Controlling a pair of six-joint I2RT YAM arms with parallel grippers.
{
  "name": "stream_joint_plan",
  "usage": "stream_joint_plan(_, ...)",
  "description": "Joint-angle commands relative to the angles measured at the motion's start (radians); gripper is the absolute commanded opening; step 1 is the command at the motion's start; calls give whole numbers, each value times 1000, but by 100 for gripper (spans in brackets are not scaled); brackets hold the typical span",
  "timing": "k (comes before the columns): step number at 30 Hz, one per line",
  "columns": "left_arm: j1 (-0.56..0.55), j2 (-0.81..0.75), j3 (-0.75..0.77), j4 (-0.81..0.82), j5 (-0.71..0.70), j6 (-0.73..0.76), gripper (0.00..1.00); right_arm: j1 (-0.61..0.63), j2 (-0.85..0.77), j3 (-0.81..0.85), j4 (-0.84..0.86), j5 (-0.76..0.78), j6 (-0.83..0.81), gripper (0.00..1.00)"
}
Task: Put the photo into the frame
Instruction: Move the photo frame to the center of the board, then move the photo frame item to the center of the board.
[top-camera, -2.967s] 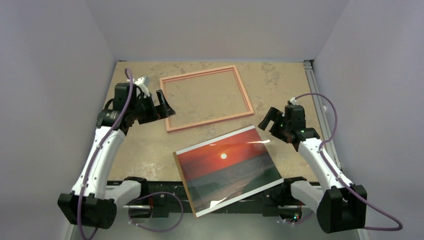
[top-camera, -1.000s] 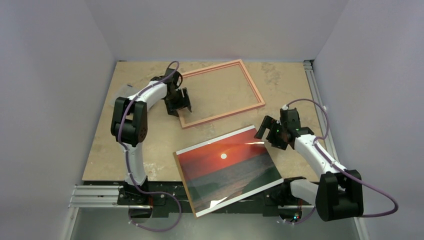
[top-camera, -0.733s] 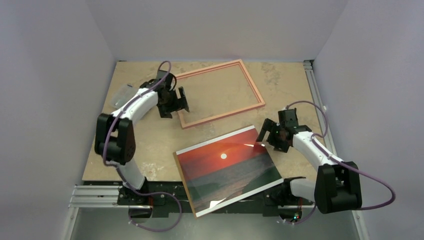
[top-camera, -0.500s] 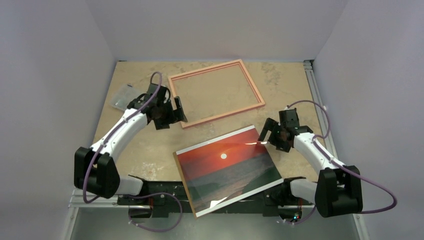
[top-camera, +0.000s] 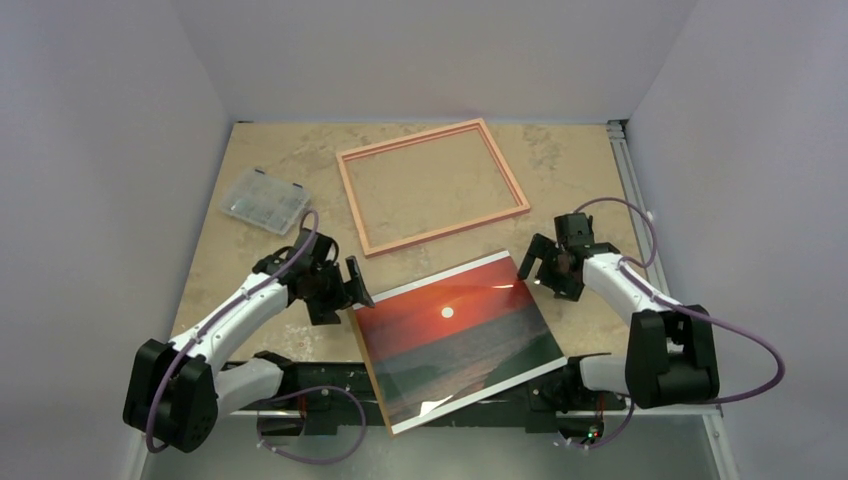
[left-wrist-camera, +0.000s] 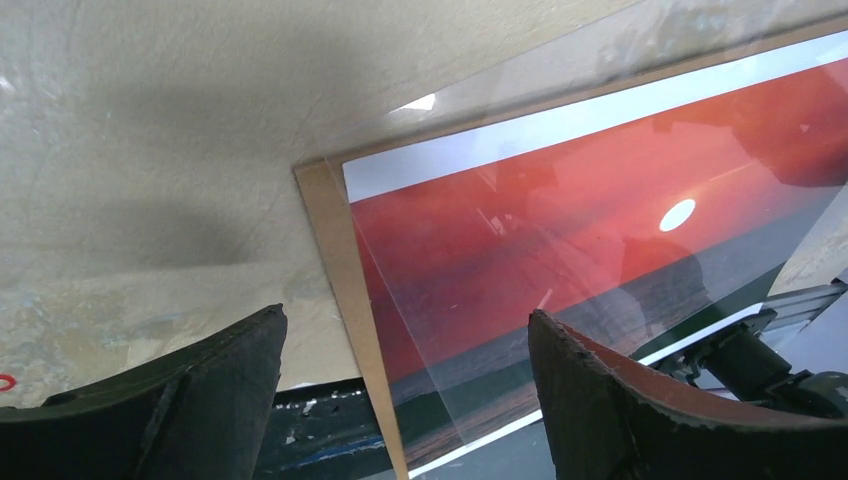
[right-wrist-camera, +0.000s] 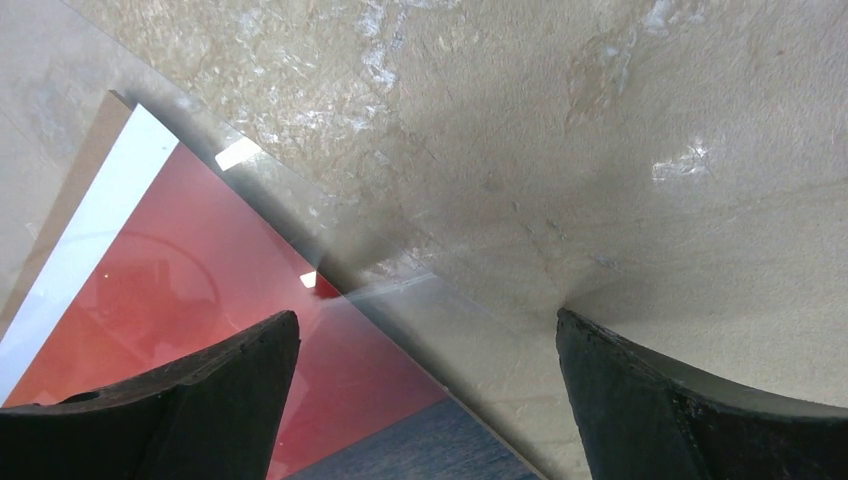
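The photo (top-camera: 455, 335) is lying face up at the middle of the table's (top-camera: 560, 160) near edge, turned a little, and its nearest corner is hanging out over that edge. Under it a brown board (left-wrist-camera: 340, 250) is showing as a narrow strip along the photo's left side. On top of it a clear sheet (left-wrist-camera: 480, 110) is resting, shifted a little, so that its corner is reaching past the board onto the table.

The frame (top-camera: 432, 187) is lying flat near the middle of the far edge, well apart from the photo, and the table surface is showing through it. A small clear plastic box (top-camera: 265, 199) is sitting near the left edge, to the left of the frame.

The left gripper (top-camera: 340, 290) is hanging low just beside the photo's left far corner. Its jaws are standing wide apart and are grasping nothing; in the left wrist view the board's corner is lying between the two fingers (left-wrist-camera: 200, 390).

The right gripper (top-camera: 545, 265) is hanging just beside the photo's right far corner. Its jaws are also spread wide and are holding nothing; in the right wrist view the edge of the clear sheet is running between its fingers (right-wrist-camera: 660, 410).
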Motion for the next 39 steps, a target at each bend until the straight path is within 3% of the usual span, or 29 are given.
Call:
stream_joint_plan(1, -5, 1, -48, 76, 58, -62, 88, -4, 28, 3, 29, -61, -11, 98)
stream_joint_plan(17, -8, 121, -119, 207, 64, -109, 88, -1, -67, -122, -24, -280, 0, 93)
stream_joint_plan(27, -9, 143, -98, 172, 16, -90, 88, 24, -75, -199, 13, -325, 42, 91)
stream_joint_plan(34, -54, 68, -22, -11, -132, -59, 89, 31, -95, -197, 7, -299, 55, 91)
stream_joint_plan(39, -58, 85, -63, 31, -107, -83, 89, 31, -70, -194, 20, -301, 56, 91)
